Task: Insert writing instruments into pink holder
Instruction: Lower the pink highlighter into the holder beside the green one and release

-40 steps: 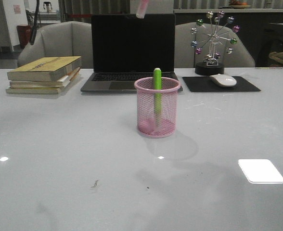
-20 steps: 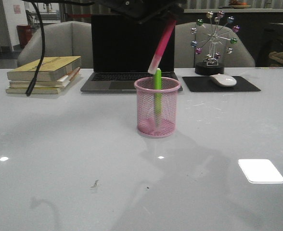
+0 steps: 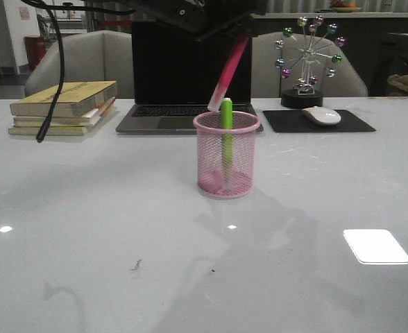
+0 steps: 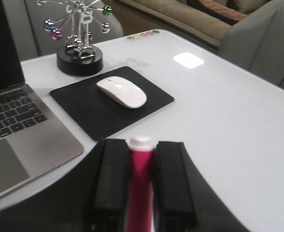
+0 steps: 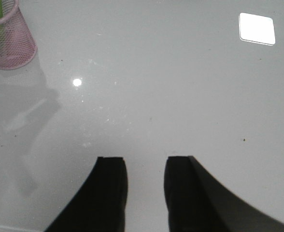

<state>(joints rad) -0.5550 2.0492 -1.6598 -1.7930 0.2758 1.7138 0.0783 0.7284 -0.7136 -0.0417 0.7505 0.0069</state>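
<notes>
Above the desk (image 3: 86, 208) centre, left gripper (image 4: 142, 212) clenched on the pink highlighter (image 3: 228, 69), tilted, clear cap just over the pink holder (image 3: 226, 154) rim, green highlighter (image 3: 227, 132) upright inside, right gripper (image 5: 145, 193) parted and empty over bare desk, laptop (image 3: 190, 69) behind.

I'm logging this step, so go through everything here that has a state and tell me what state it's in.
pink highlighter: gripped, tilted, capped tip just above the cup rim
green highlighter: standing inside the cup
pink holder: upright on the table
left gripper: shut on the pink highlighter
right gripper: open, empty, over bare table
laptop: lid open, screen dark
</notes>
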